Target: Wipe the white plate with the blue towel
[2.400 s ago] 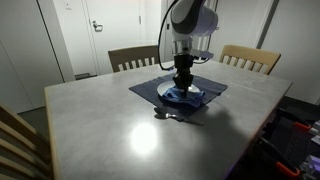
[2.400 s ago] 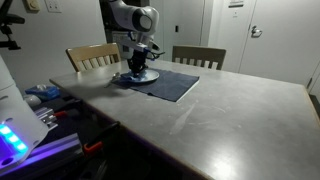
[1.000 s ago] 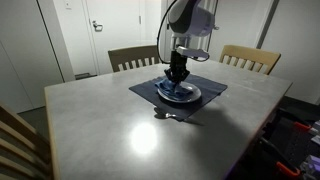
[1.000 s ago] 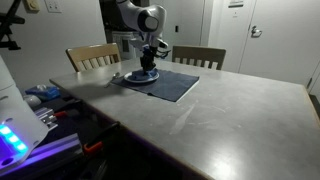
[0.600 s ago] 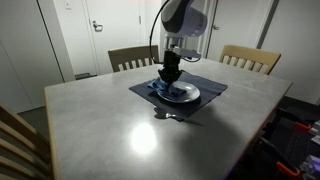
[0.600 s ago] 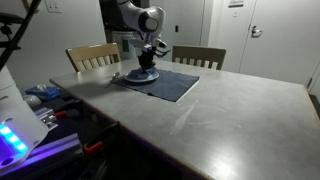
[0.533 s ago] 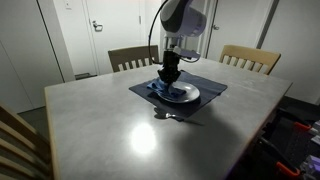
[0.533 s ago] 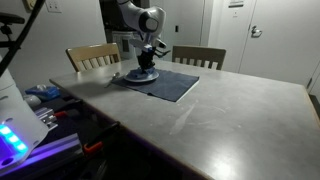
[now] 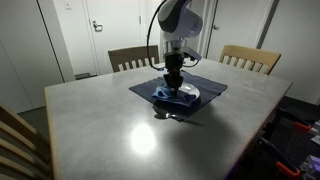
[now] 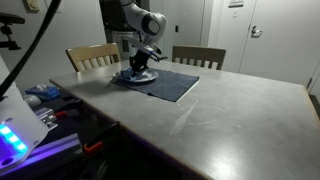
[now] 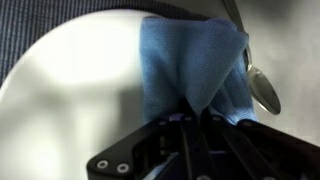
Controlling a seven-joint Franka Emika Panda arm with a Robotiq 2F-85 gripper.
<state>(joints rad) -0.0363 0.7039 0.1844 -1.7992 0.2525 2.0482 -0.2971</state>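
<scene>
Robotiq gripper [image 9: 173, 84] points down at a slant over the round white plate [image 9: 192, 93]. Jaws drawn nearly together. In the wrist view [image 11: 193, 128] they pinch a gathered peak of the blue cloth towel [image 11: 195, 65].

Towel fans out from the fingertips and lies bunched on the plate surface [image 11: 70, 95], directly beneath the tool. In the wrist view it reaches forward to the plate's far rim. In an exterior view the towel [image 9: 166, 96] bunches on the camera-facing side of the plate, right under the fingers.

Plate rests on a dark blue rectangular placemat [image 9: 145, 86], which spreads out on all sides below the gripper. In an exterior view [image 10: 139, 70] the tool hides only a small part of the plate [image 10: 127, 77]; the mat [image 10: 170, 84] shows beside it.

Metal spoon [image 11: 264, 90] lies just off the plate rim, beside the towel's edge in the wrist view. It also shows on the grey table [image 9: 110, 130], below the tool and past the mat's edge [image 9: 167, 115].
</scene>
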